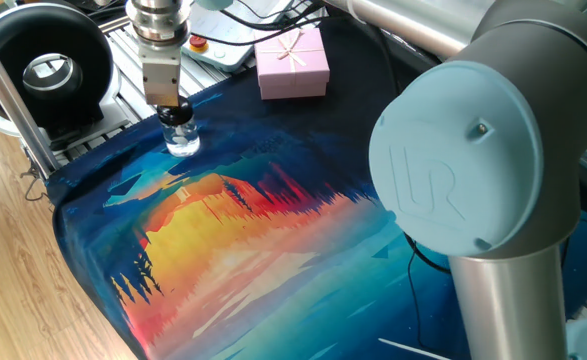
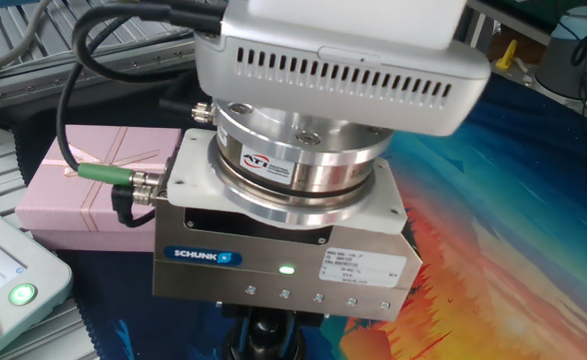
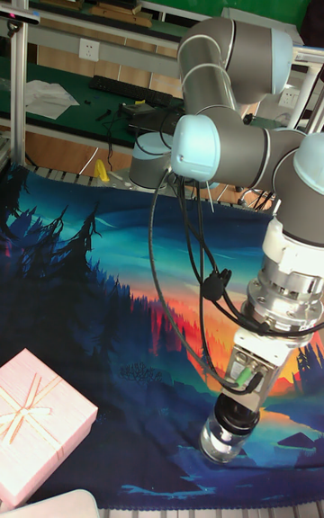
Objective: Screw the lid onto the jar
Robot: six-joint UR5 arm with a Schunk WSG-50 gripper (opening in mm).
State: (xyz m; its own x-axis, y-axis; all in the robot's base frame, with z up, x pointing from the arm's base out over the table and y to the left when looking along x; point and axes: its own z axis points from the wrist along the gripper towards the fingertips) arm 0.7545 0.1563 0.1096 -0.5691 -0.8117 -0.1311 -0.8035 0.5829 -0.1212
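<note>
The small clear glass jar stands upright near the back left corner of the painted cloth; in the tall view the jar is at the bottom right. The black lid sits on the jar's neck, and my gripper reaches straight down with its fingers shut on the lid. The tall view shows the lid between the fingers just above the glass. The other fixed view is filled by the gripper body; only a bit of the black lid shows at the bottom edge.
A pink gift box lies behind the jar, to its right. A black round device sits off the cloth at the left, with a metal frame post in front. The arm's large joint blocks the right side.
</note>
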